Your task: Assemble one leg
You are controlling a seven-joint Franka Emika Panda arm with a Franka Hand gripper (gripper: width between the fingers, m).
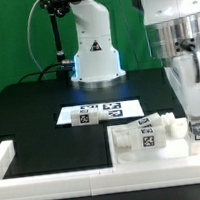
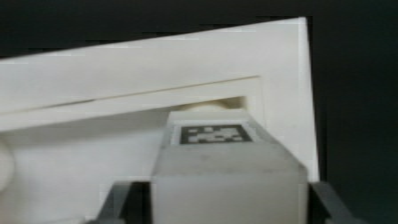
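My gripper (image 1: pixel 199 127) is at the exterior view's right, low beside the right end of the large white block (image 1: pixel 133 142). It is shut on the leg (image 2: pixel 217 160), a short white peg with a black-and-white tag. In the wrist view the dark fingers (image 2: pixel 128 205) press the peg from both sides, my gripper (image 2: pixel 226 205) being closed around it. The peg points at the white block (image 2: pixel 125 85), near a recess in its face. In the exterior view only the leg's tag (image 1: pixel 199 130) shows under the fingers. I cannot tell whether the peg touches the block.
The marker board (image 1: pixel 111 111) lies on the black table behind the block. A raised tagged part (image 1: pixel 148 134) sits on the block. A white wall (image 1: pixel 57 179) runs along the front and left edges. The robot base (image 1: pixel 92 49) stands at the back.
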